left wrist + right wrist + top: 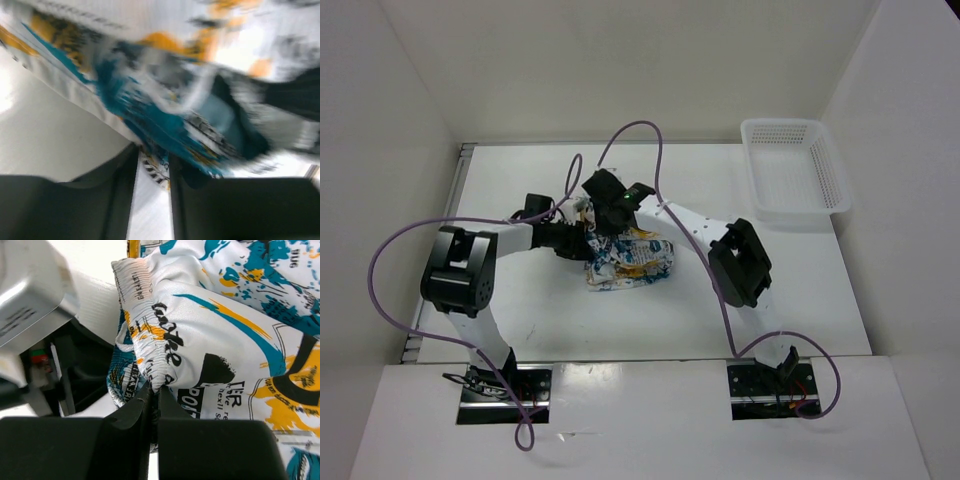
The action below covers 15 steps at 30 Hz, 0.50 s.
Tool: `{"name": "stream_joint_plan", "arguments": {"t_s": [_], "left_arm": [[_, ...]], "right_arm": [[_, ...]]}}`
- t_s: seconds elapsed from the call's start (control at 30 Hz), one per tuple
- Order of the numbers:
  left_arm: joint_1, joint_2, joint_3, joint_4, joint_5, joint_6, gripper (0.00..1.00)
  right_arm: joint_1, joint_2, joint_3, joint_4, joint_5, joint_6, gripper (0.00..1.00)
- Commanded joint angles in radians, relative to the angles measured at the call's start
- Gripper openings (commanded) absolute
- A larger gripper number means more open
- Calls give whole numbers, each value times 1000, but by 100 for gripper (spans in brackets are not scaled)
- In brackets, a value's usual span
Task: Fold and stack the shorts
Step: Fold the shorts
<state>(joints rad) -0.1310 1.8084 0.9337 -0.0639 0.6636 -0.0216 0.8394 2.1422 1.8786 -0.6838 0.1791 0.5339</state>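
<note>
The shorts (pixel 635 262), white with teal and yellow-orange blotches, lie bunched on the middle of the table. Their left end is lifted between both grippers. My right gripper (pixel 595 212) is shut on the gathered elastic waistband (pixel 150 365), with its fingertips (pixel 154 390) pinching the fold. My left gripper (pixel 578 238) is at the shorts' left edge. In the blurred left wrist view its fingers (pixel 152 167) stand a narrow gap apart with fabric (pixel 165 110) in the gap and hanging just above. The shorts (pixel 225 330) fill the middle and right of the right wrist view.
A white plastic mesh basket (pixel 840 190) stands at the back right of the table. White walls close in the table on the left, back and right. Purple cables loop over both arms. The left gripper's body (pixel 30 300) is close beside the right gripper.
</note>
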Motion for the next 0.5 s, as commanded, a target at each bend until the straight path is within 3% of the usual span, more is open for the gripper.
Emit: {"name": "stream_joint_plan", "arguments": {"t_s": [0.0, 0.07, 0.1, 0.17, 0.2, 0.23, 0.27, 0.37, 0.47], "left_arm": [[11, -33, -16, -74, -33, 22, 40], [31, -72, 7, -125, -45, 22, 56], [31, -87, 7, -141, -58, 22, 63], [53, -130, 31, -188, -67, 22, 74], [68, -144, 31, -201, -67, 22, 74], [79, -168, 40, -221, -67, 22, 76], [94, -179, 40, -232, -67, 22, 76], [106, -201, 79, -266, -67, 22, 76], [126, -224, 106, -278, -67, 22, 76]], "right_arm": [[-6, 33, 27, 81, -36, 9, 3], [-6, 22, 13, 122, -50, -2, 13], [-6, 22, 13, 122, -61, -12, 33], [-16, 22, 22, 122, -61, -23, 45], [-16, 10, 22, 122, -61, -23, 52], [-16, 10, 22, 122, -61, -23, 74], [-16, -17, 22, 122, -61, -23, 81], [-16, -65, 13, 112, -52, -23, 99], [-26, -120, -27, 101, -27, -23, 100]]}}
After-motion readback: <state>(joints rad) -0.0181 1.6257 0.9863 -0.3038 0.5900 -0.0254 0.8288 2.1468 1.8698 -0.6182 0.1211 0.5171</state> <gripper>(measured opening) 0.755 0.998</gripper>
